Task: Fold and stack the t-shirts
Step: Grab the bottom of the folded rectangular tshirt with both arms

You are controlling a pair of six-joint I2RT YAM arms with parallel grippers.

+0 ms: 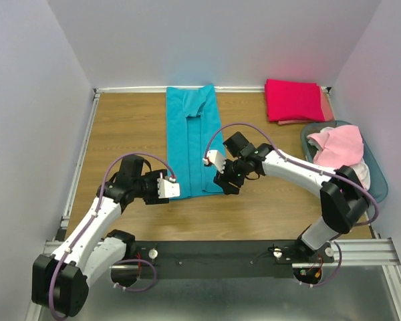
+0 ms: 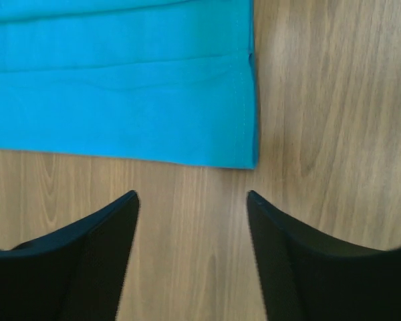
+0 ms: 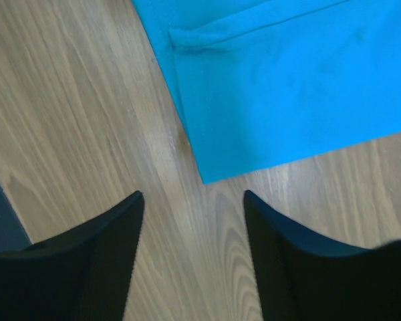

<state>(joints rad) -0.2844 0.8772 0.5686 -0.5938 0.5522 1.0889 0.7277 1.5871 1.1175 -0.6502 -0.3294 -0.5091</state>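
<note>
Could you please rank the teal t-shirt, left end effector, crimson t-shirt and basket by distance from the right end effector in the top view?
1. teal t-shirt, corner just beside the right end effector.
2. left end effector, across the hem, leftward.
3. crimson t-shirt, far right.
4. basket, right edge.

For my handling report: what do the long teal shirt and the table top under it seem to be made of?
The long folded teal t-shirt looks like soft matte knit cloth, probably cotton jersey: stitched hem, shallow creases. The brown table top shows wood grain with a slight sheen; real wood or a printed laminate, I cannot tell.
</note>
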